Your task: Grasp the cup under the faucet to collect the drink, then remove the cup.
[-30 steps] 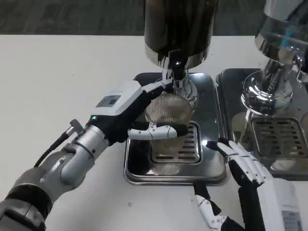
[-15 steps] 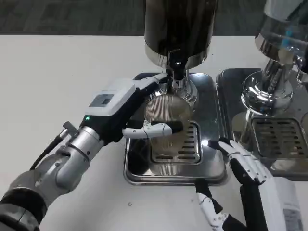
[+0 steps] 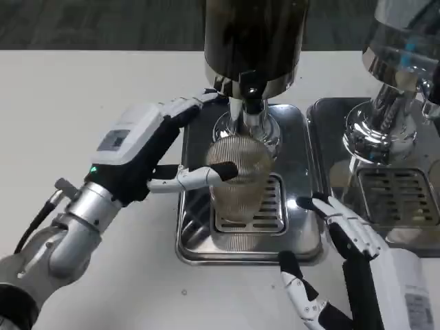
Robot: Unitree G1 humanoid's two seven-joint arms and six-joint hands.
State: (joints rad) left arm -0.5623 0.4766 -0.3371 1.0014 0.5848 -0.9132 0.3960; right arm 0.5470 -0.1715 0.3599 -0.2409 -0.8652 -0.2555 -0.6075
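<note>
A clear ribbed cup [image 3: 238,184] with some drink in it stands on the grate of the steel drip tray [image 3: 300,232], right below the black faucet [image 3: 251,104] of the dark dispenser [image 3: 254,38]. My left hand [image 3: 137,155] is to the cup's left with its fingers spread wide. The thumb tip [image 3: 223,170] is in front of the cup, clear of it, while the upper fingers [image 3: 199,103] reach past the tray's back-left corner, apart from the cup. My right hand [image 3: 347,237] hovers by the tray's front right corner, fingers apart and holding nothing.
A second shiny dispenser [image 3: 388,130] with its own drip tray [image 3: 399,199] stands close on the right, just beyond my right hand. The white table [image 3: 82,82] stretches to the left and back.
My left hand has drawn back to the left and its upper fingers have come off the cup; the thumb is drawing away from it too. The cup stays under the faucet. The right hand barely moved.
</note>
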